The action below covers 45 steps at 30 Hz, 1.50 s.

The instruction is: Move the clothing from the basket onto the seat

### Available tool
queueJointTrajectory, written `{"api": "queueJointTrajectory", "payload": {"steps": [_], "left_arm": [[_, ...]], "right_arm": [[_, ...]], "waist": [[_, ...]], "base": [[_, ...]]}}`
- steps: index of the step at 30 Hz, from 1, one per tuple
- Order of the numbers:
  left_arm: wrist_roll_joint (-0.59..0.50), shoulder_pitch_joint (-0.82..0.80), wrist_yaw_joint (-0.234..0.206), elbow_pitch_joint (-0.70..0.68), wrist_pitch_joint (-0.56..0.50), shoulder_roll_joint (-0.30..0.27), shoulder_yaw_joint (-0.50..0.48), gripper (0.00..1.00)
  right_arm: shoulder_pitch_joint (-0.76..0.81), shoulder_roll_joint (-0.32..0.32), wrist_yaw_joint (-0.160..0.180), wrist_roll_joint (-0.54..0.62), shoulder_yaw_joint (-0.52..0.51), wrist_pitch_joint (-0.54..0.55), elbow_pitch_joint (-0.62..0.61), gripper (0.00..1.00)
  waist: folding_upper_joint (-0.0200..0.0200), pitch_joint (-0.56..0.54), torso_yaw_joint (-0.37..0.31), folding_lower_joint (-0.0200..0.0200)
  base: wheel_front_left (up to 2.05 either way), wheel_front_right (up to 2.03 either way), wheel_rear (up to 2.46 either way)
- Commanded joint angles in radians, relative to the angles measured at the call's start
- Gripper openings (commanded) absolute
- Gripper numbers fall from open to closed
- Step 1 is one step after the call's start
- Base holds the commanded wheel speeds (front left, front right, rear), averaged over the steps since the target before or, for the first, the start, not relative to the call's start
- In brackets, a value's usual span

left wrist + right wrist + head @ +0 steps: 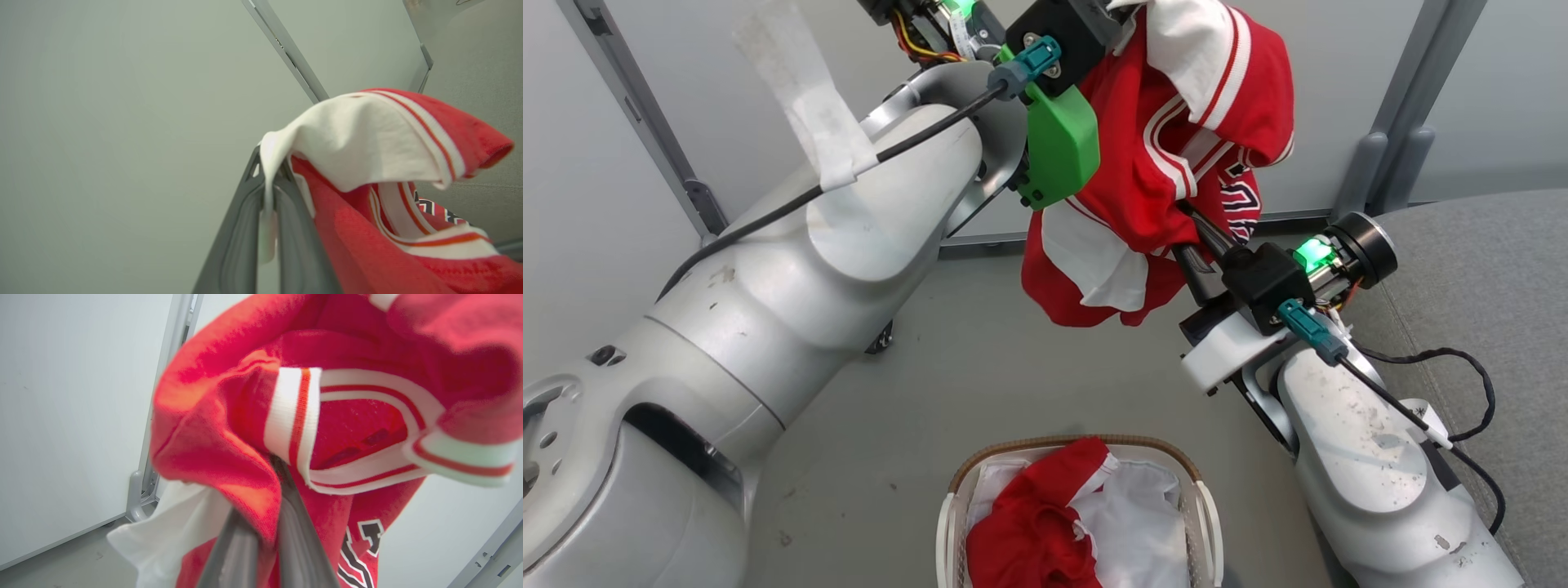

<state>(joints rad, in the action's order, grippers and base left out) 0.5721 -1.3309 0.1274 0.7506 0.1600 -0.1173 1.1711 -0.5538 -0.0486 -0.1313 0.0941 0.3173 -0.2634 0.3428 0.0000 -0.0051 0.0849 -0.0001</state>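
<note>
Red garment [1033,527] in basket [945,531], second garment [1127,188] lifted

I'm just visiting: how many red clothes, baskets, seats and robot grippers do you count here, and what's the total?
Red garments: 2, the held garment and the basket garment
Basket: 1
Grey seat: 1
Grippers: 2, the left gripper and the right gripper
Total: 6
</note>
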Motion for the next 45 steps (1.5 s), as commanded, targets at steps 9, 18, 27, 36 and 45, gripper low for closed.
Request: {"api": "queueJointTrajectory", "payload": {"steps": [9, 18, 27, 36, 45], "left_arm": [[0.025, 0.05, -0.01, 0.046, 0.033, -0.016, -0.001, 0.0], [0.072, 0.13, -0.007, 0.067, 0.068, -0.016, -0.014, 0.14], [0.141, 0.305, -0.011, 0.049, 0.103, -0.025, -0.068, 1.0], [0.096, 0.565, -0.037, -0.125, 0.104, -0.052, -0.241, 1.0], [0.004, 0.818, -0.026, -0.223, 0.104, -0.028, -0.397, 1.0]], "right_arm": [[0.003, -0.003, 0.001, -0.019, 0.002, -0.002, -0.005, 0.0], [0.012, -0.004, 0.001, -0.019, -0.016, -0.002, -0.009, 0.0], [0.018, -0.003, 0.001, -0.008, -0.063, -0.002, -0.023, 0.0], [0.039, -0.003, 0.001, 0.0, -0.114, -0.002, -0.031, 0.0], [0.06, -0.003, 0.001, 0.007, -0.157, -0.002, -0.035, 0.0]], "waist": [[0.0, -0.003, -0.004, 0.0001], [0.0, -0.007, -0.001, 0.0001], [0.0, -0.007, -0.009, 0.0001], [0.0, 0.002, -0.03, 0.0001], [0.0, 0.012, -0.052, 0.0001]], "base": [[0.0, 0.0, 0.0], [0.0, 0.0, 0.0], [0.0, 0.0, 0.0], [0.0, 0.0, 0.0], [0.0, 0.0, 0.0]]}}
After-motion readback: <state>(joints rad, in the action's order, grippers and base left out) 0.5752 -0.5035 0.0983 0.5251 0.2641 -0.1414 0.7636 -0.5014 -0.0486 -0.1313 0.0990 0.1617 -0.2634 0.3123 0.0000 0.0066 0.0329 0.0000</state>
